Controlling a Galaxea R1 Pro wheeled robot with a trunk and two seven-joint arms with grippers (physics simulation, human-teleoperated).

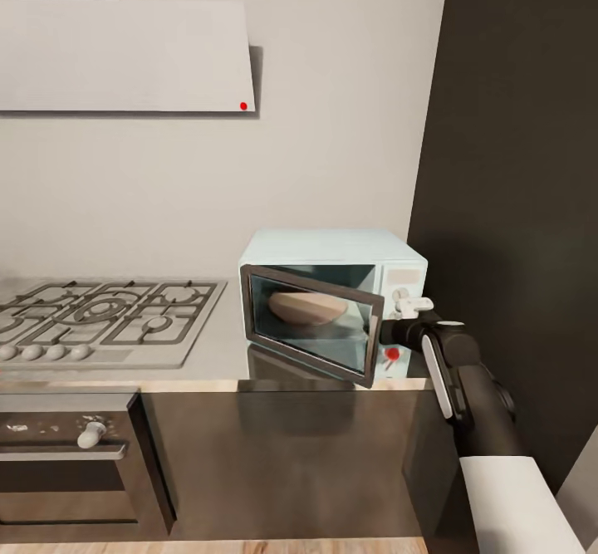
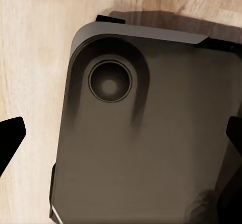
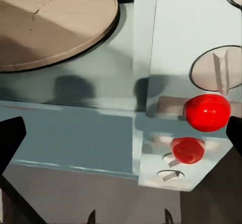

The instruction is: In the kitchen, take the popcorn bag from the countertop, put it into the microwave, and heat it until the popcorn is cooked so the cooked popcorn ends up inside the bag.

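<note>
My right tool (image 1: 404,309) sits short of the control panel of the microwave (image 1: 332,248), at the free edge of the door. In the right wrist view its two dark fingertips (image 3: 10,138) stand wide apart at the picture's edges with nothing between them, so the tool is open wide and holds nothing. Straight ahead of it in that view are a red button (image 3: 206,112) on the panel and, beside it, a pale round dial (image 3: 219,68).

The microwave stands on the table (image 1: 218,346), just beside the gas hob (image 1: 100,317), with the dark wall panel (image 1: 515,205) on its other side. Its door (image 1: 311,326) hangs partly open, swung out toward me. Inside the microwave a tan, rounded shape (image 1: 307,306) lies on the floor of the chamber; I cannot tell whether it is the turntable or the popcorn bag.

My left tool's dark fingertips (image 2: 9,141) show well apart, nothing between them, over a dark grey part of my base (image 2: 146,133) and the wooden floor (image 2: 35,48).
</note>
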